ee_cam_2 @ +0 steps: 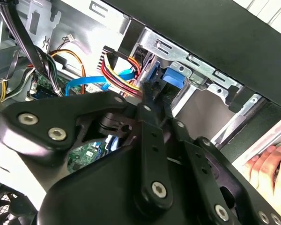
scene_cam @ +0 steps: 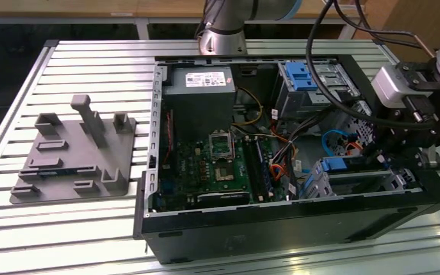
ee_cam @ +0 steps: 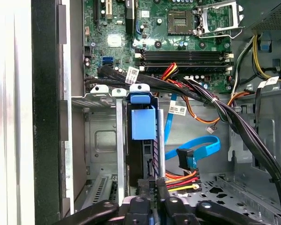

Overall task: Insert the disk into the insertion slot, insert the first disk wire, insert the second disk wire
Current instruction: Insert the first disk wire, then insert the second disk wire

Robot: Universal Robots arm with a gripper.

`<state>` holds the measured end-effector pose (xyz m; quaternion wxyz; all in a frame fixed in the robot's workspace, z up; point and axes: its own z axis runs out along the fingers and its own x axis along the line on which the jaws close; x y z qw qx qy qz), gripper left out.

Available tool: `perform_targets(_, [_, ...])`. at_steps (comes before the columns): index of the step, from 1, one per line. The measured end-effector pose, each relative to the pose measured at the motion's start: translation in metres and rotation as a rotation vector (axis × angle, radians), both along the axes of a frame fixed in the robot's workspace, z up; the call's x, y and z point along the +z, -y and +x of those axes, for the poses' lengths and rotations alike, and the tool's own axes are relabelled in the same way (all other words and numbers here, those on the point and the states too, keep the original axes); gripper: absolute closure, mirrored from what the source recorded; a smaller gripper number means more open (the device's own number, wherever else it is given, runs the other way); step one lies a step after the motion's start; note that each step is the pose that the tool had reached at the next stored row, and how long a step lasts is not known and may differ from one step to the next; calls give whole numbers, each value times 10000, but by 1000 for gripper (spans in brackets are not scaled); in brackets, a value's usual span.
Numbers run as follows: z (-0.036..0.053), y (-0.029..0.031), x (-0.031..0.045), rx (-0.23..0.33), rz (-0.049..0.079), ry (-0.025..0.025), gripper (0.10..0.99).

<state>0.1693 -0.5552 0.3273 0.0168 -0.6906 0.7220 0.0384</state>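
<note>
The disk (ee_cam: 143,123), framed by its blue carrier, sits inside the insertion slot (ee_cam: 100,140), a silver perforated bay at the case's corner. In the exterior view, disk (scene_cam: 350,167) and slot (scene_cam: 318,184) lie at the lower right of the open case. My gripper (ee_cam: 152,185) is at the disk's rear end, shut on it. In the second wrist view, the red-and-yellow disk wire (ee_cam_2: 116,70) lies loose beside my gripper (ee_cam_2: 152,93) and the blue carrier (ee_cam_2: 172,77). The blue flat disk wire (ee_cam: 196,149) hangs loose nearby, its black plug free.
A motherboard (scene_cam: 220,166) fills the case floor, with thick black cable bundles (ee_cam: 234,117) crossing it. A taller cage with a blue latch (scene_cam: 302,74) stands at the back. A grey fixture plate (scene_cam: 75,160) lies on the slatted table. A person's hand (ee_cam_2: 271,159) rests outside the case.
</note>
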Motion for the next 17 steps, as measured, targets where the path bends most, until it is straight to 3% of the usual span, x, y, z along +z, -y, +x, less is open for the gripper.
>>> perform_targets(5, [0,-4,88,0,-4,1,729])
perform_targets(11, [0,-25,275,0,-4,1,729])
perform_targets(17, [0,-25,300,0,-4,1,729])
